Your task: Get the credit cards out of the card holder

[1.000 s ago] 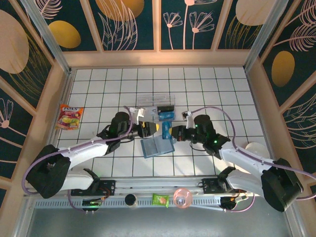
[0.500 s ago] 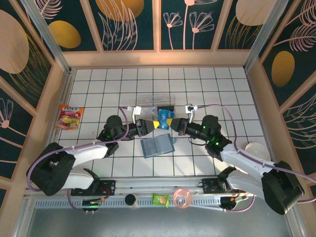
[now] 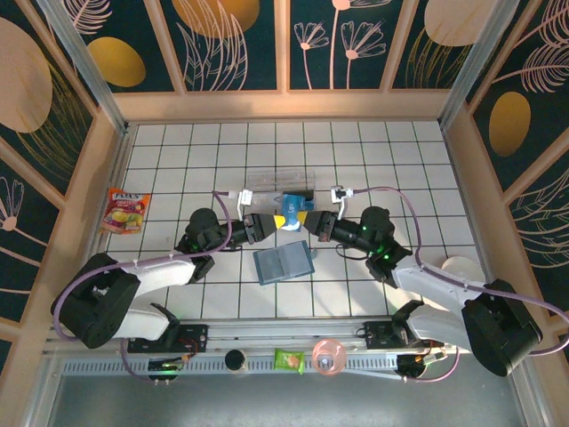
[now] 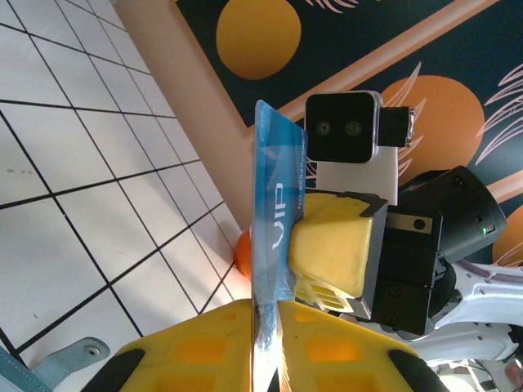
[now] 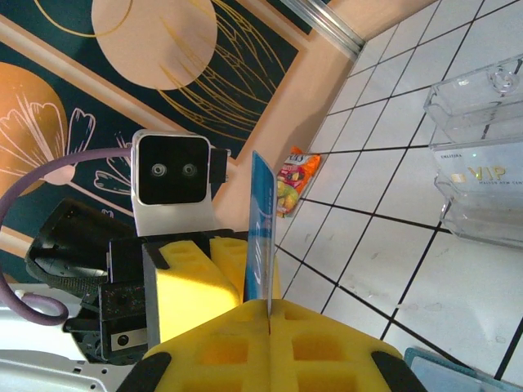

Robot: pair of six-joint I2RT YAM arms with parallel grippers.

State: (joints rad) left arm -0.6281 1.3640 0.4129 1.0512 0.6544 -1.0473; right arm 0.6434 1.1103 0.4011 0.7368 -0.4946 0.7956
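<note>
Blue credit card (image 3: 294,207) is up off the table (image 3: 178,151), about mid-table, pinched from both sides. I'd guess it's light, thin, stiff-ish plastic with slick faces, so flat pads on the faces near a short end beat grabbing the edges. It is held flat, and its long axis runs roughly 12 to 6 in the top view.

Left gripper (image 3: 281,221) comes in from 9 o'clock, jaws closed down on one long side. Right gripper (image 3: 308,219) comes from 3 o'clock, clamped tight on the other long side.

Card holder (image 3: 284,263) lies open at the card's 6 o'clock, clear tray (image 3: 280,184) at 12.
</note>
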